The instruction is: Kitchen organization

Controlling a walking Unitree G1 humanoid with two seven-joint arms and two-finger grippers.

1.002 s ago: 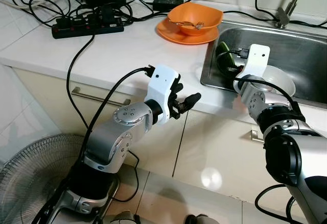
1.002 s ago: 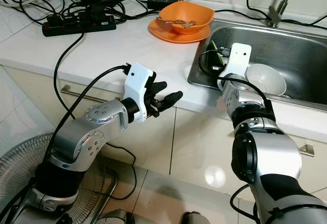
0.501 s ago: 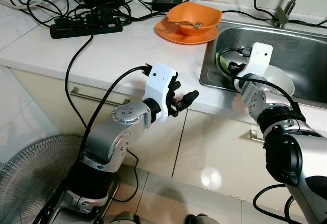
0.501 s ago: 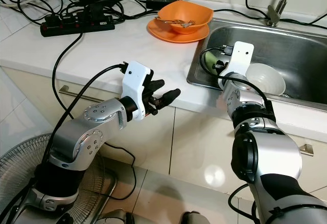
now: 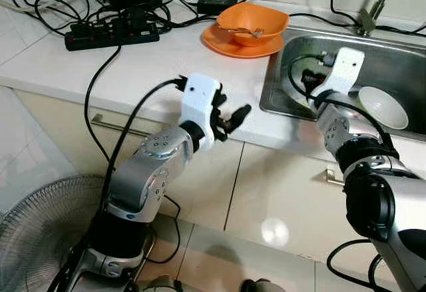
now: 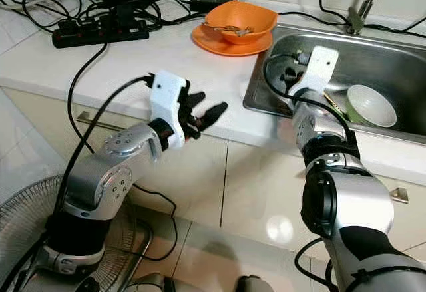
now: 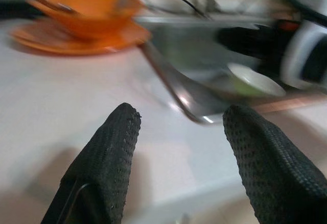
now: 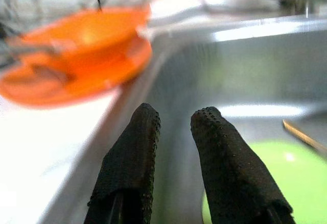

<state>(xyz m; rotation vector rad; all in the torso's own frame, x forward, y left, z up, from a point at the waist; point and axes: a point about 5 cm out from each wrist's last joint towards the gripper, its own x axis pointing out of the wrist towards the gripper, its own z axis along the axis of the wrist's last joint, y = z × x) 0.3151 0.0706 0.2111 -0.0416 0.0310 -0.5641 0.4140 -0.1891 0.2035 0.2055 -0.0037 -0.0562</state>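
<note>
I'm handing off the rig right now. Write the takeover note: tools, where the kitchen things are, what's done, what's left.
Left tool: open, empty, raised over the counter front edge.
Right tool: fingers slightly apart, empty, reaching into the sink at its left wall.
White bowl sits in the sink, green plate below the right tool. Orange bowl with a fork rests on the orange plate beside the sink.
Done: nothing visibly sorted yet.
Left: pick up the dishes and organise them.

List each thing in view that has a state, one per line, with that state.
Left claw: open, empty, held over the counter's front edge.
Right claw: fingers slightly apart, empty, inside the sink.
Orange bowl: upright on the orange plate, fork in it.
White bowl: tilted in the sink.
</note>
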